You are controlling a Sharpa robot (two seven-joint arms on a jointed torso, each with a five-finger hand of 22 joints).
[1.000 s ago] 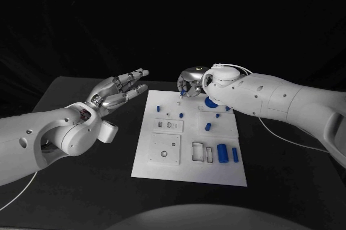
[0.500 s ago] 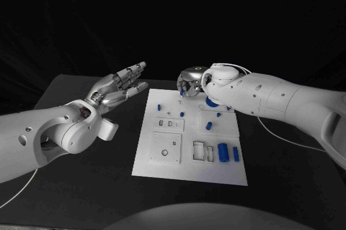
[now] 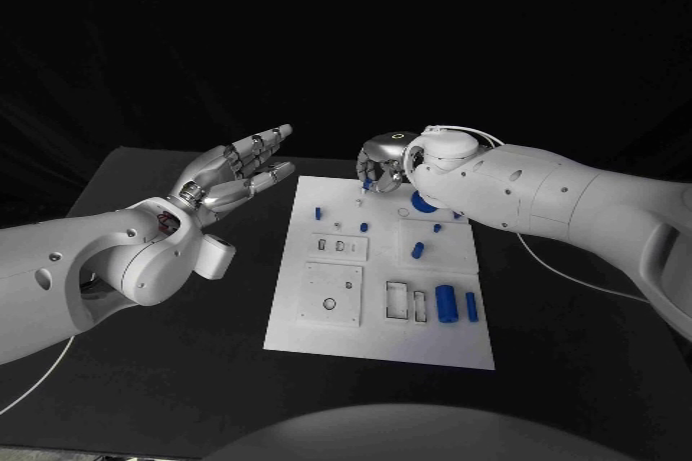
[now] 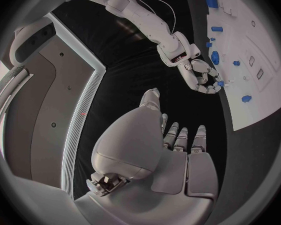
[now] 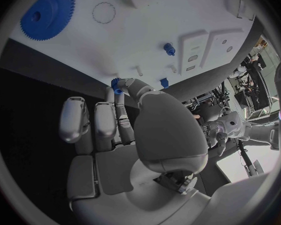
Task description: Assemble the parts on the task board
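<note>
Black table (image 3: 159, 401) bears the white task board (image 3: 378, 336); at its far edge the right hand (image 3: 384, 166) is pinching a small blue toothed part (image 5: 117, 84), while the left hand (image 3: 231, 176) stays open beside it.

Dim, dark surroundings; wrist views bend at edges.

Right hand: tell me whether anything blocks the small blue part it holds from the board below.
Nothing visible does. The right hand pinches a small blue part at the far edge of the task board. The white surface just under it looks bare but for a small white peg, and the nearest blue peg stands off to one side.
</note>
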